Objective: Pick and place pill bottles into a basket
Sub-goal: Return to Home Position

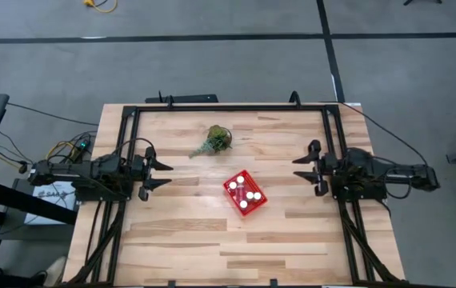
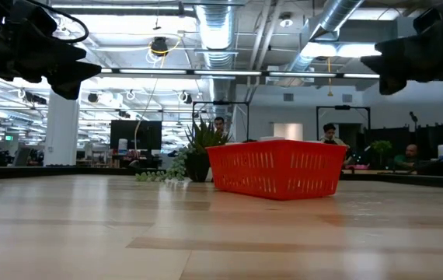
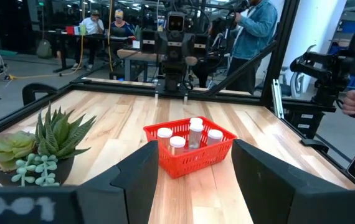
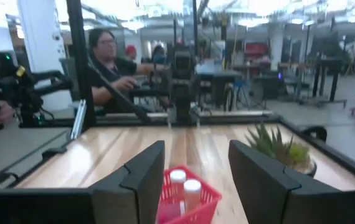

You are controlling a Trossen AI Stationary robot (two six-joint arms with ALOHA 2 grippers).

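The red basket stands flat on the table near its middle, turned a little askew. It also shows in the low view. Several pill bottles with white caps stand upright inside it; two of them show in the right wrist view. My left gripper hovers open and empty at the table's left side, pointing toward the basket. My right gripper hovers open and empty at the right side, also facing the basket.
A small potted green succulent lies or stands on the table behind the basket, toward the far edge; it also shows in the left wrist view. A black frame borders the table. People stand in the room beyond.
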